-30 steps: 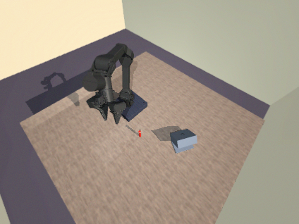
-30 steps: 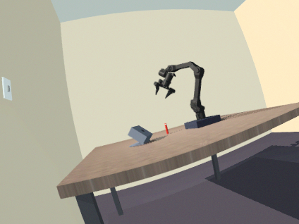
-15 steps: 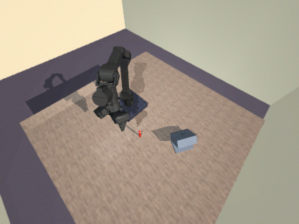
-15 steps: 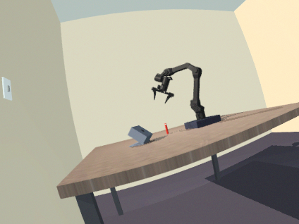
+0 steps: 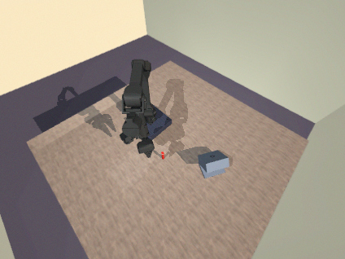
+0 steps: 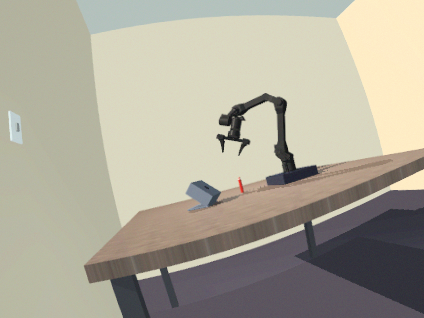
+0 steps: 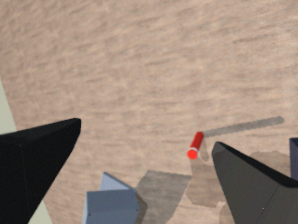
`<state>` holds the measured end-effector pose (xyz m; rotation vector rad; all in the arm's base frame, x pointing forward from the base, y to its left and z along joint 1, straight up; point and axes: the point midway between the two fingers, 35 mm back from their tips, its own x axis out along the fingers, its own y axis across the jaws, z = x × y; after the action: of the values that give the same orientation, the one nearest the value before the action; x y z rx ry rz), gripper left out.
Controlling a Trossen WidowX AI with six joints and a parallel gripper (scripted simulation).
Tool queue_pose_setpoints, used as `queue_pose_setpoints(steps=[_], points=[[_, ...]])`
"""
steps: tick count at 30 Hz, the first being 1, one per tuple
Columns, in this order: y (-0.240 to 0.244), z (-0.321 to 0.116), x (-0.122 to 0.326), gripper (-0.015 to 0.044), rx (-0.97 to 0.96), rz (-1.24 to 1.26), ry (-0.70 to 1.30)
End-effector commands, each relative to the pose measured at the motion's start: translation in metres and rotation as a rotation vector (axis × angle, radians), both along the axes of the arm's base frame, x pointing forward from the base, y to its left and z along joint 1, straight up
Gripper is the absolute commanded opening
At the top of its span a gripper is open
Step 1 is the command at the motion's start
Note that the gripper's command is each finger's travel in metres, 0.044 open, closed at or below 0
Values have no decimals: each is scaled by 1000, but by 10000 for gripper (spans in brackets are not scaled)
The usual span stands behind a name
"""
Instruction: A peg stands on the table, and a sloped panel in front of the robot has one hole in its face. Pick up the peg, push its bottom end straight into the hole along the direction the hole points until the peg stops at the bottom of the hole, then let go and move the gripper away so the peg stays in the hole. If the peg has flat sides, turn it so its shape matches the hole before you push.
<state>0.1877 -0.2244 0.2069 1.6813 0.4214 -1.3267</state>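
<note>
1. Hanging above the desk (image 6: 260, 220), the tool (image 6: 233, 148) points down with its two dark, wedge-shaped fingers spread wide, nothing between them.
2. Peg (image 5: 163, 155): small red cylinder, smooth and round in section, standing upright on the desk, untouched. In the wrist view the peg (image 7: 195, 146) shows its round top end, sitting just inside the right-hand finger and throwing a long thin shadow.
3. In the exterior view the tool is well above the peg (image 6: 241, 184), slightly off to the panel side of it.
4. Sloped panel (image 5: 213, 163): grey-blue matte block with a tilted flat face and a thin base lip; hole shows as a small dark spot in the middle of the face, its shape too small to tell. It sits near the peg, apart from it, on the side away from the arm's base (image 6: 292, 175).
5. Desk surface: brown wood-grain top, rounded edge, dark legs.
6. Arm: dark grey, angular links, mounted on a flat dark-blue rectangular plate.
7. Wrist view catches the top corner of the panel (image 7: 112, 202) at the bottom edge, between the fingers.
</note>
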Motion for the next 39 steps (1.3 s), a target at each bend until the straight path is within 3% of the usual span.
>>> queue_pose_setpoints(steps=[1,39], points=[[4,-14,5,440,66,-67,17],[62,-107,34,440,394,-729,204]])
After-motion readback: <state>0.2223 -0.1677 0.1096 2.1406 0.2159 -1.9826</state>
